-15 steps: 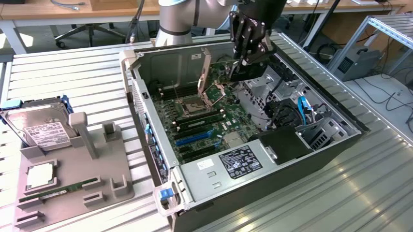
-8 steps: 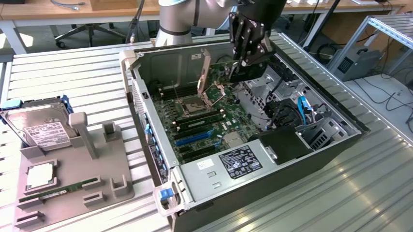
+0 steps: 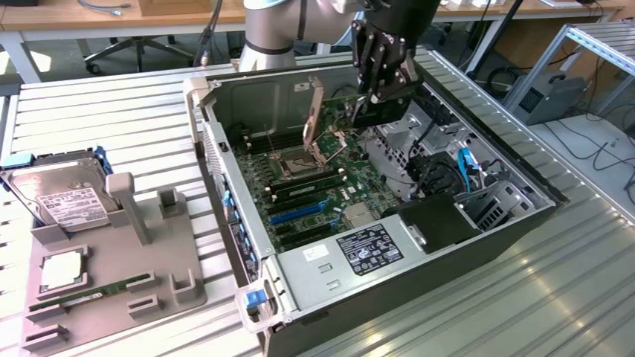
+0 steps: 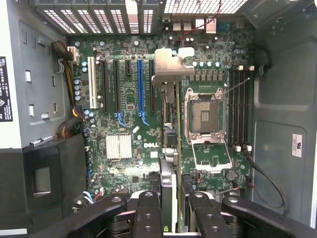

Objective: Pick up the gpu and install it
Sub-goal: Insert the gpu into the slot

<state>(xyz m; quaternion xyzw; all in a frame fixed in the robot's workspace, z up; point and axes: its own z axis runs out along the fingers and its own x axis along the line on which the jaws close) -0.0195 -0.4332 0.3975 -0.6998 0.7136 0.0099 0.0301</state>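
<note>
The gpu [image 4: 170,144] is seen edge-on, so it's just a thin card with a silver metal bracket [image 4: 171,67] at the far end. It's clamped between the fingers of the tool [image 4: 171,208], which are partly closed on it. The card is held upright above the motherboard [image 3: 317,175] inside the open PC case [image 3: 516,197], near the CPU socket [image 4: 204,116].
</note>
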